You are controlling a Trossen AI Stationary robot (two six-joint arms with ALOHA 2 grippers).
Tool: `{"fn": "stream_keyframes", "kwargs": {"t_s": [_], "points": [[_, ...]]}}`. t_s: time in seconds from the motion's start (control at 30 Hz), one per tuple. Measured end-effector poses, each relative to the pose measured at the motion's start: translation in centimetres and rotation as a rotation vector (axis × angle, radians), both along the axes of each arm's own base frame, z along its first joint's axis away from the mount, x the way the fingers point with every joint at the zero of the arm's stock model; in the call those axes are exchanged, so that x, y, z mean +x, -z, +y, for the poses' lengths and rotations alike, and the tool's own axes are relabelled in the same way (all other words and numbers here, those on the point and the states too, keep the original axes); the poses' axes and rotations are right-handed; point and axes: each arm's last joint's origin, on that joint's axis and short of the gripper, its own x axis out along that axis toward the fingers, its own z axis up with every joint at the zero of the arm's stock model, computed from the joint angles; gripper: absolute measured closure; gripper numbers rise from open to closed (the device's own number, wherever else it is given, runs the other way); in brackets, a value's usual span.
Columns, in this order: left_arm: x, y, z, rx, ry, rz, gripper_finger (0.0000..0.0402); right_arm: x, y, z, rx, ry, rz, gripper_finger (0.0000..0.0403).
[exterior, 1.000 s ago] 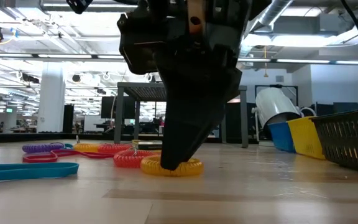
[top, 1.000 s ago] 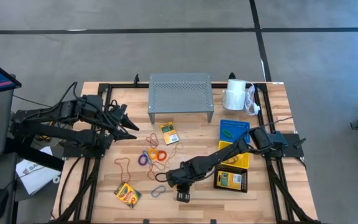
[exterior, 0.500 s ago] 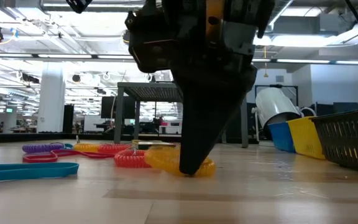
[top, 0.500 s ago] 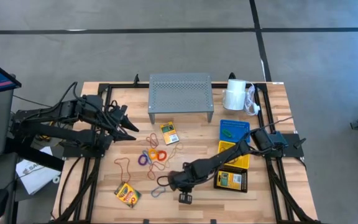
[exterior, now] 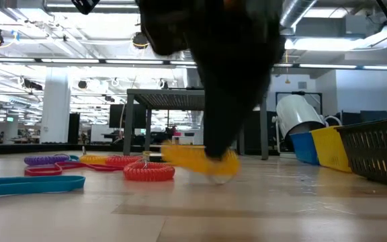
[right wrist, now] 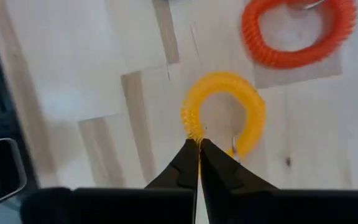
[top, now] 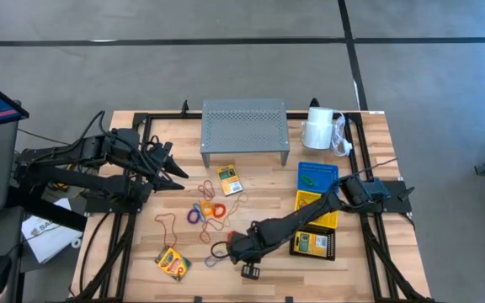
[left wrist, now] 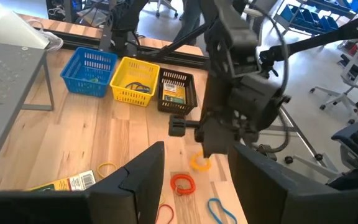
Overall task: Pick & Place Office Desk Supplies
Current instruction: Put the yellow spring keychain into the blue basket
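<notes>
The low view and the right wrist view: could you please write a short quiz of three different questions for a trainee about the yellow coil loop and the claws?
1. True or false: the right claw is shut on the yellow coil loop.
2. Multiple choice: in the low view, the yellow coil loop is (A) flat on the table, (B) tilted with one side raised, (C) inside the black basket.
3. Short answer: which coil loop lies nearest to the yellow one?

Key
1. True.
2. B.
3. The red-orange coil loop. The left claw waits apart, near the table's left edge.
</notes>
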Motion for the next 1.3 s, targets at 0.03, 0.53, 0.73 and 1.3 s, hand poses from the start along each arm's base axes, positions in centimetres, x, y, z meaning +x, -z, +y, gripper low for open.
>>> {"fn": "stream_keyframes", "kwargs": {"t_s": [0.03, 0.53, 0.73, 1.3], "points": [[0.0, 0.0, 0.0, 0.000, 0.000, 0.000, 0.0229, 0.1, -0.5, 0.0, -0.004, 0.001, 0.003, 0.0402], [-0.1, -0.1, 0.0, 0.000, 0.000, -0.005, 0.0229, -0.6, -5.8, -0.6, -0.096, 0.052, 0.068, 0.0403], [-0.5, -0.2, 0.0, 0.001, 0.000, -0.018, 0.0229, -2.2, -8.7, -2.3, -0.174, 0.094, 0.079, 0.0403], [-0.9, -0.5, 0.0, 0.022, 0.007, -0.052, 0.0229, -17.6, -12.4, -12.6, -0.084, 0.592, -0.043, 0.0403]]}}
